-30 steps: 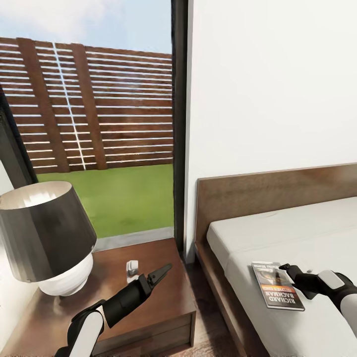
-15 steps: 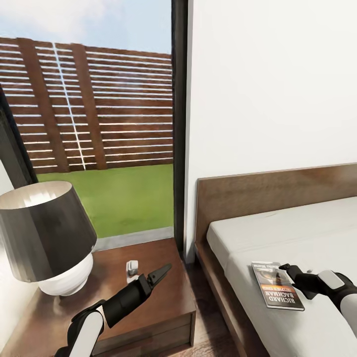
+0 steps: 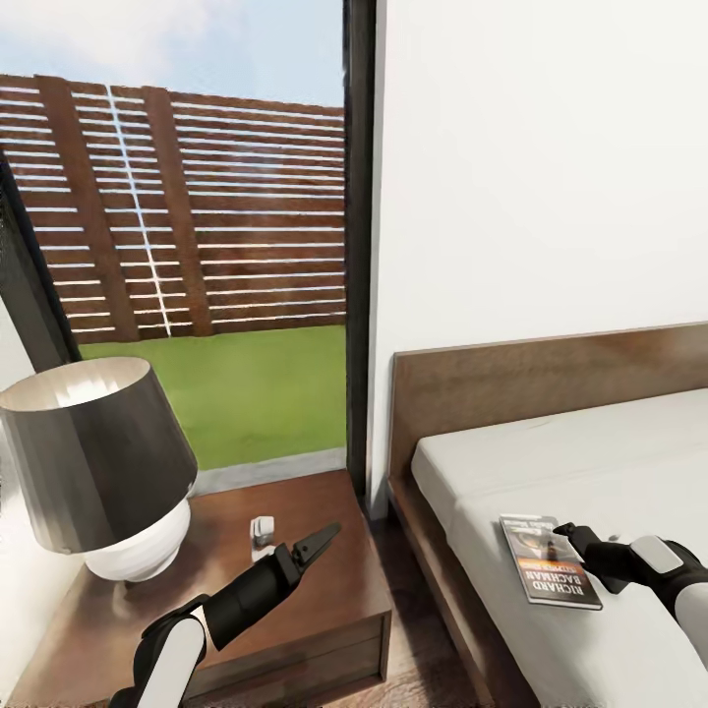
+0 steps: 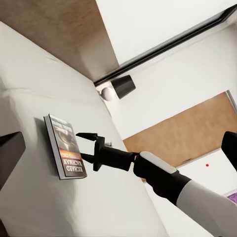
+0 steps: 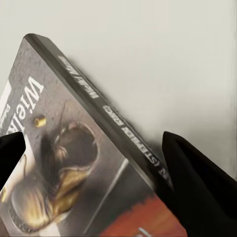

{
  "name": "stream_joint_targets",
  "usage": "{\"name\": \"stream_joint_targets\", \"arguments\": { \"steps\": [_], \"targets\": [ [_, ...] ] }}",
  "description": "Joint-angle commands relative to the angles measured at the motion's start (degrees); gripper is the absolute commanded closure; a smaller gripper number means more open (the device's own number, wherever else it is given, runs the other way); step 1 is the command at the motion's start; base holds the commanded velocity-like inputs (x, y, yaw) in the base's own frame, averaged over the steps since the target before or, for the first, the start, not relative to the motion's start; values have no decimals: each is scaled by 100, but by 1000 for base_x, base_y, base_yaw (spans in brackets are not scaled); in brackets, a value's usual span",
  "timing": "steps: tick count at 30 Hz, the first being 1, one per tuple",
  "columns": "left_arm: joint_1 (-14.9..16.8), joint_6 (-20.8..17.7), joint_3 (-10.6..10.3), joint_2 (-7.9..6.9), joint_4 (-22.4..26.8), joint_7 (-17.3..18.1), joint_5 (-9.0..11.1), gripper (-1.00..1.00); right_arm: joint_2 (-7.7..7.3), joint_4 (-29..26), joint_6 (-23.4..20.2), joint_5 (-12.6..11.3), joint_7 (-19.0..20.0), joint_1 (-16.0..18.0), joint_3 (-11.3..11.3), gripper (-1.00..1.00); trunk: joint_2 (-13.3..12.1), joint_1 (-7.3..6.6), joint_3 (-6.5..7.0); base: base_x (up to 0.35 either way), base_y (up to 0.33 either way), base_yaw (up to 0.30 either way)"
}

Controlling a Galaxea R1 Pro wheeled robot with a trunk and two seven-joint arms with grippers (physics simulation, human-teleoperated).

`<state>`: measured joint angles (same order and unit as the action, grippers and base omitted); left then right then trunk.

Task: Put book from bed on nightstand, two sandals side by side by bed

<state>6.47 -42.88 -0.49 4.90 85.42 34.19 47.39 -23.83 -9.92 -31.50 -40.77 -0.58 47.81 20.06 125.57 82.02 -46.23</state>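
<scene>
**Book lies on the bed with the right gripper at its edge**

The book (image 3: 549, 574) lies flat on the pale mattress of the bed (image 3: 590, 462), near the bed's left side and a little below the wooden headboard (image 3: 541, 388). Its dark cover faces up, with an orange band and white lettering. In the left wrist view the book (image 4: 64, 147) shows the same way, flat on the mattress, with the lettering readable as upside-down text.

The right gripper (image 3: 566, 532) reaches in from the right side and sits at the book's far right corner. In the left wrist view its two fingers are spread apart, one over the cover and one lower against the book's edge (image 4: 85, 145). In the right wrist view the fingers (image 5: 197, 182) stand on either side of the book's spine and cover (image 5: 69, 163), not closed on it.

The left gripper (image 3: 320, 542) hangs above the nightstand (image 3: 324, 600), its fingers spread wide open and holding nothing. On the nightstand stand a lamp (image 3: 103, 462) with a dark shade and white base, and a small white object (image 3: 262, 531) just beyond the gripper's tip.

Behind the nightstand a tall black-framed window (image 3: 359, 246) shows grass and a slatted wooden fence (image 3: 187, 206).
</scene>
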Motion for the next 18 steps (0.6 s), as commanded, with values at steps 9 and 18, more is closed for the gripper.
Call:
{"name": "stream_joint_targets", "arguments": {
  "steps": [9, 18],
  "targets": [
    [3, -36, 8, 2, 1, 0, 24, -100, 1, -1, -32, 1, -13, 0, 6, -100, 2, -1, -6, -15, 10, 0],
    [3, -36, 5, 2, 1, 0, 24, -100, 1, -1, -32, -1, -13, 0, 7, -100, 2, -1, -6, -2, 1, 0]
  ]
}}
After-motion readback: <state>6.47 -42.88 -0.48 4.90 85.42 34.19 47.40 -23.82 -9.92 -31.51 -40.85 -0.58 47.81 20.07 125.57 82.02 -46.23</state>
